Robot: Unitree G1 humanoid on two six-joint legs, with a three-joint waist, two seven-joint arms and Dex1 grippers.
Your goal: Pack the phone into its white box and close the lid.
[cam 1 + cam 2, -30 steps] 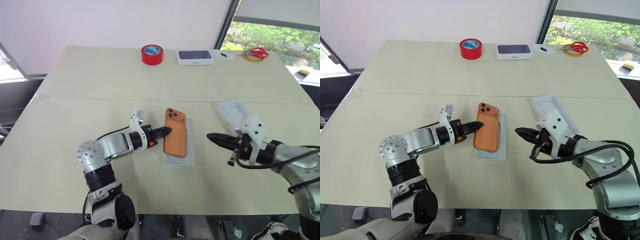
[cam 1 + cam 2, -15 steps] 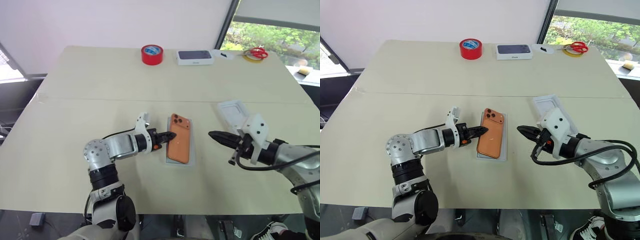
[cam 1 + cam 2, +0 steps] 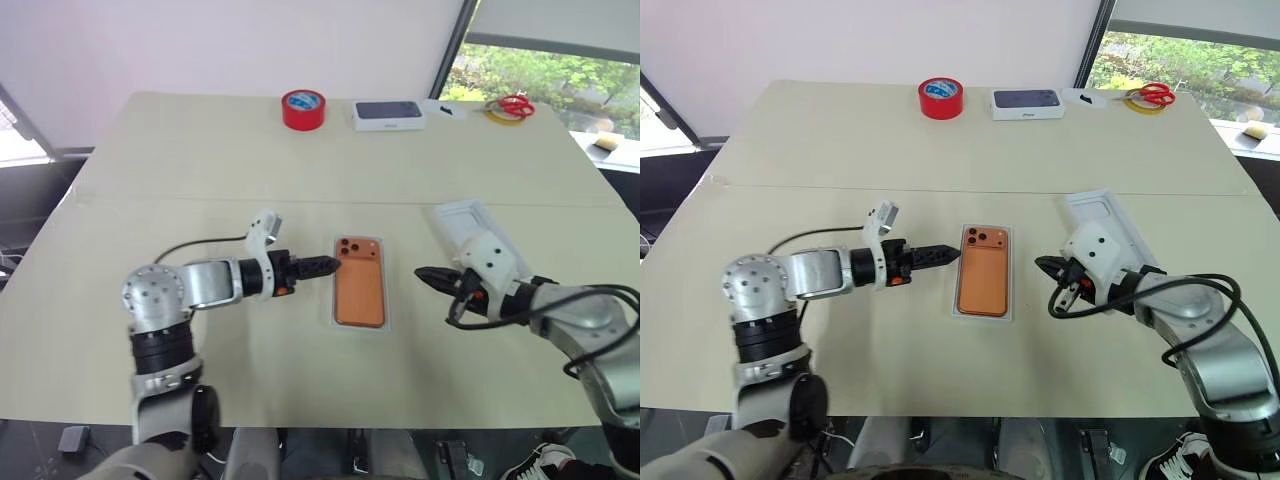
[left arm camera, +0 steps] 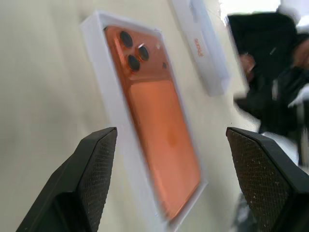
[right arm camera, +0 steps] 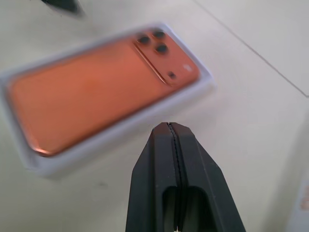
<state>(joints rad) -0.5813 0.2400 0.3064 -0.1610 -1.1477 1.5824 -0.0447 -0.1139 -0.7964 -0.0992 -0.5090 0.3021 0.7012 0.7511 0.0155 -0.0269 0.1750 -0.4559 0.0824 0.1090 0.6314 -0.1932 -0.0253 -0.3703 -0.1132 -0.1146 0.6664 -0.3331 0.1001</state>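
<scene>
The phone [image 3: 985,277] is lying seated in the white box [image 3: 983,312], so the lid [image 3: 1103,218] matters now — it is lying just behind the right gripper [image 3: 1042,264], pinched shut and empty, well apart from the wide-open left gripper [image 3: 952,250].

No lettering can be read anywhere (the orange print on the lid [image 4: 200,46] is too blurred).

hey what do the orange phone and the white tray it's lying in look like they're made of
The phone: a smooth copper-orange back with a soft satin sheen, probably metal or frosted glass; the look leaves that open. Its dark lenses are likely glass.
The white box: matte white with thin, straight walls, which looks like cardboard.
</scene>
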